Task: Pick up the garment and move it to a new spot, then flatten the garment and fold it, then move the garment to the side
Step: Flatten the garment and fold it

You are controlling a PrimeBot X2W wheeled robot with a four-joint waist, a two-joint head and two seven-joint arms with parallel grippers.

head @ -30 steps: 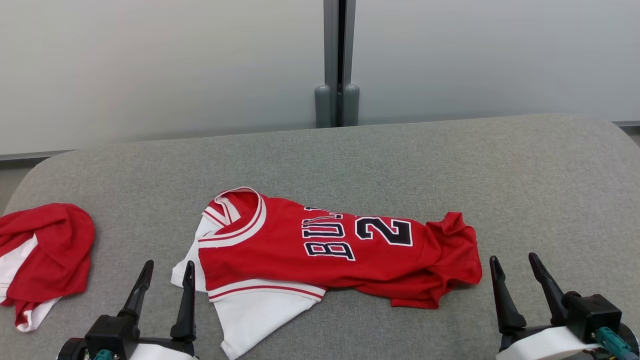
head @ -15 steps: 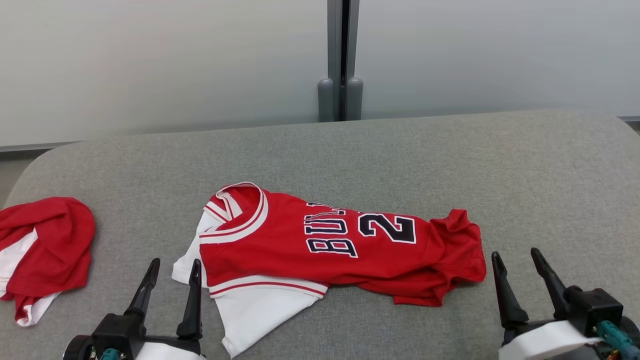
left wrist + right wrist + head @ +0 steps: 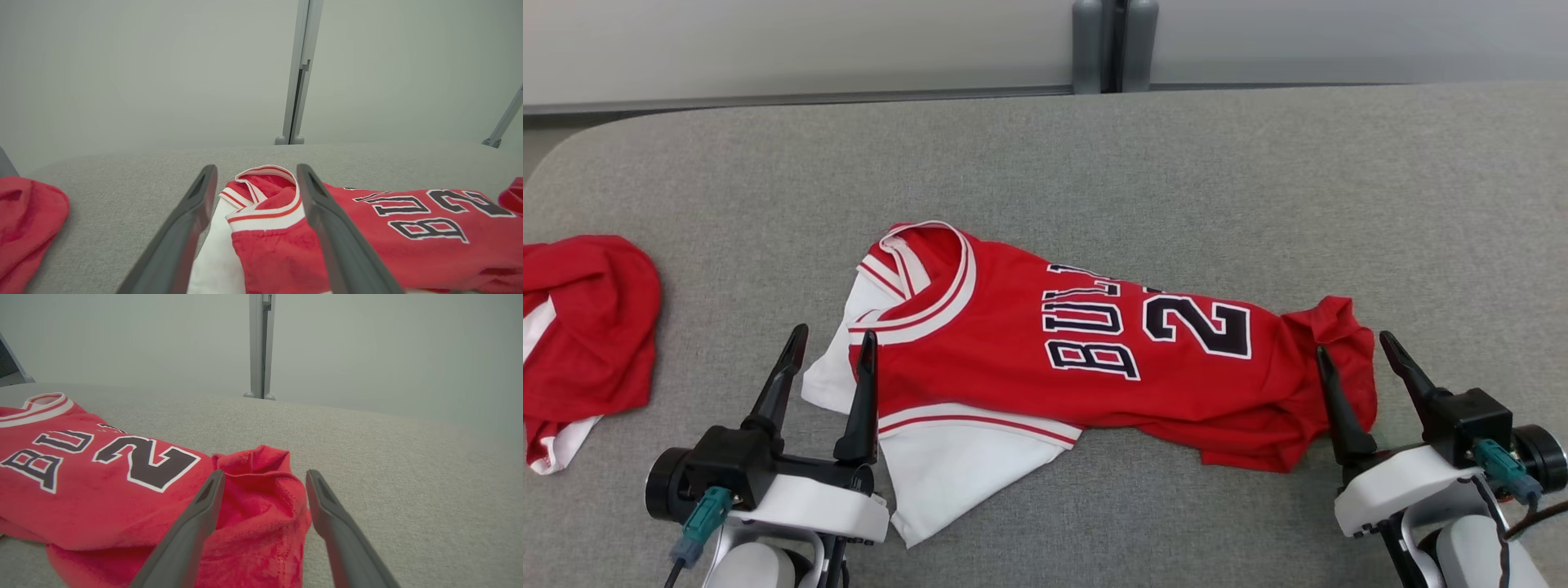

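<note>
No step is judged done: the red Bulls jersey [image 3: 1045,351] lies rumpled on the grey tabletop [image 3: 1176,163], its collar end just ahead of the left claw [image 3: 835,331], its bunched hem just ahead of the right claw [image 3: 1352,344]. Both claws are held apart, empty. A second red garment [image 3: 588,327] is seen well outside the left claw; no obstruction is seen

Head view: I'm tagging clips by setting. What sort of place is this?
Likely an indoor lab or office test station: grey fabric-covered table, pale partition panels joined by a metal post, red Bulls jersey laid out.
</note>
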